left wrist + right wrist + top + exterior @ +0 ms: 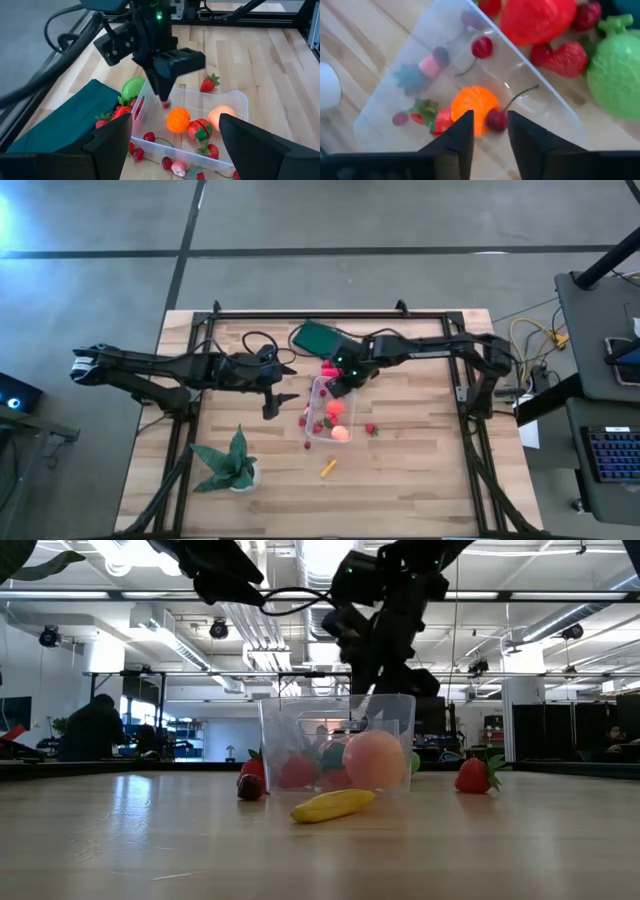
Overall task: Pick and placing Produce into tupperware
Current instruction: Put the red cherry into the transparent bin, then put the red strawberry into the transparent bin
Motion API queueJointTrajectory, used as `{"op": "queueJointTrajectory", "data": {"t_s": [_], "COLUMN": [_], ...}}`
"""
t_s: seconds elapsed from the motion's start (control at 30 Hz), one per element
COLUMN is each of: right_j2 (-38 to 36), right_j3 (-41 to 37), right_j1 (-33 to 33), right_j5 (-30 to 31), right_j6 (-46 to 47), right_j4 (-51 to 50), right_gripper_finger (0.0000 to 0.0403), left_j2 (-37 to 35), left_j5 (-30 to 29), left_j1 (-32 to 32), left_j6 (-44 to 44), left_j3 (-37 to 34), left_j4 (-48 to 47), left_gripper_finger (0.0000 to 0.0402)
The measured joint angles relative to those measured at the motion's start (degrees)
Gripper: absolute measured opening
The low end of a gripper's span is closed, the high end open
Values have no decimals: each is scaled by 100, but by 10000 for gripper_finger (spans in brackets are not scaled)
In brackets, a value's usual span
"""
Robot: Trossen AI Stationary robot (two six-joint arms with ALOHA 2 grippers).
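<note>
right gripper (164, 97) over the tupperware (235, 100), fingers slightly parted, cherry (496, 120) between the tips. orange (178, 120) just below. left gripper (283, 383) beside, open, empty.

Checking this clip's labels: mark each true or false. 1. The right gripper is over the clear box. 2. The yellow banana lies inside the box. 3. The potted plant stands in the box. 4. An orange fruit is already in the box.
1. True: the right gripper hangs over the tupperware, a cherry at its tips.
2. False: the banana lies on the table outside it.
3. False: the potted plant stands on the table.
4. True: the orange fruit is inside.
</note>
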Motion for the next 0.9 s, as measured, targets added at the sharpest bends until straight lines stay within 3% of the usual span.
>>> {"op": "queueJointTrajectory", "data": {"t_s": [0.23,0.37,0.57,0.67,0.9], "right_j2": [-25,-303,-670,-633,-617], "right_j3": [520,541,410,388,386], "right_j1": [175,310,971,1214,1605], "right_j5": [875,1230,2048,2306,2537], "right_j6": [124,-221,-1616,-1447,-1040], "right_j4": [-54,-541,-1554,-2256,-2106], "right_gripper_finger": [196,220,228,228,228], "left_j2": [-35,-70,-150,-201,-288], "left_j5": [129,296,634,658,618], "left_j1": [0,-2,-2,-2,-2], "left_j6": [401,565,587,597,576], "left_j3": [4,7,-7,-15,-17], "left_j4": [-158,-172,-298,-436,-299], "left_gripper_finger": [283,283,283,283,283]}}
